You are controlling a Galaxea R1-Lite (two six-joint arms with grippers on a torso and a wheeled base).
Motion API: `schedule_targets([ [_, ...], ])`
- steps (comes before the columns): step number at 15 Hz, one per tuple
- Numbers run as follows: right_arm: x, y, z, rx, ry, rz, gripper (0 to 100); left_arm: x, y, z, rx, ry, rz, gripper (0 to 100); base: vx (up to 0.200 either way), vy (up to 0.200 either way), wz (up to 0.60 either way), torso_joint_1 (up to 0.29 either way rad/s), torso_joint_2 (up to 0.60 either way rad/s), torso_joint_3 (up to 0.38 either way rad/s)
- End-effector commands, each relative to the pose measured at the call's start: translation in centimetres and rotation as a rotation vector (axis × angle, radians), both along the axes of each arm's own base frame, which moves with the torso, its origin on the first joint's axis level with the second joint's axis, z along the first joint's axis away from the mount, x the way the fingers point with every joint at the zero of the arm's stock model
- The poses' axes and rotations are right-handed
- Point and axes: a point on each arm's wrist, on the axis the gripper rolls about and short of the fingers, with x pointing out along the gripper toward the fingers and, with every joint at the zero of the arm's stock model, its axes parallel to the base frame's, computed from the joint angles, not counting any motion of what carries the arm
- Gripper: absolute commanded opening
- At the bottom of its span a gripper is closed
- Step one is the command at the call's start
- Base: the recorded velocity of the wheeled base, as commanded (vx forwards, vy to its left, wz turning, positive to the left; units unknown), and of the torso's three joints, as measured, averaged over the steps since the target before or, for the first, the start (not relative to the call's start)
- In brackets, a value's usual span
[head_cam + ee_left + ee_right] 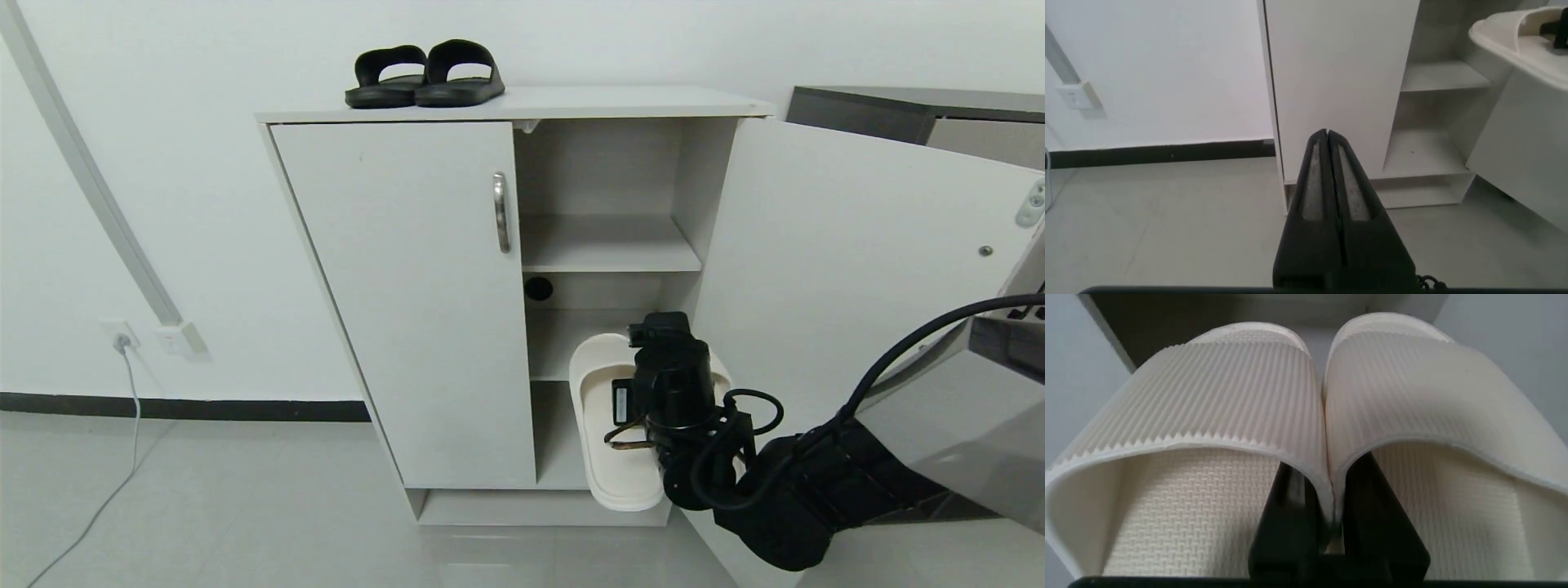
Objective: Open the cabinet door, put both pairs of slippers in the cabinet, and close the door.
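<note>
A white cabinet (400, 302) stands against the wall, its left door shut and its right door (849, 261) swung open. On its top sits a pair of black slippers (424, 75). My right gripper (657, 343) is shut on a pair of white slippers (608, 441), pinching the two inner strap edges (1324, 457) together. The white pair hangs in front of the open right half, toes pointing in at the level of the lower shelf (563, 355). My left gripper (1327, 143) is shut and holds nothing, low over the floor in front of the cabinet (1339, 73).
The open door stands close beside my right arm. A grey unit (922, 114) sits behind it at the right. A wall socket with a cable (122, 343) is at the left. Grey floor (204, 506) lies free to the left of the cabinet.
</note>
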Motion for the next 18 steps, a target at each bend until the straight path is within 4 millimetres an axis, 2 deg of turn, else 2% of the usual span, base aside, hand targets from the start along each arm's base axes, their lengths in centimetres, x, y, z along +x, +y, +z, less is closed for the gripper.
schedule_targets([
  [1,-0.13,0.52,-1.09,-0.012,0.012,0.012,0,0.02,0.00,0.00,0.000,0.002,0.001,0,0.000,0.000,0.00,0.000,0.00,0.000],
  [4,0.09,0.75,-1.89,-0.015,0.013,0.012,0,0.02,0.00,0.00,0.000,0.002,0.001,0,0.000,0.000,0.00,0.000,0.00,0.000],
  [9,0.08,0.76,-1.99,-0.015,0.018,0.024,0,0.02,0.00,-0.01,-0.001,0.004,0.001,0,0.000,0.000,0.00,0.000,0.00,-0.021],
  [18,-0.41,1.22,-2.02,-0.016,0.019,0.041,0,0.02,0.00,-0.01,0.000,0.003,0.001,0,0.000,0.000,0.00,0.003,0.00,-0.188],
])
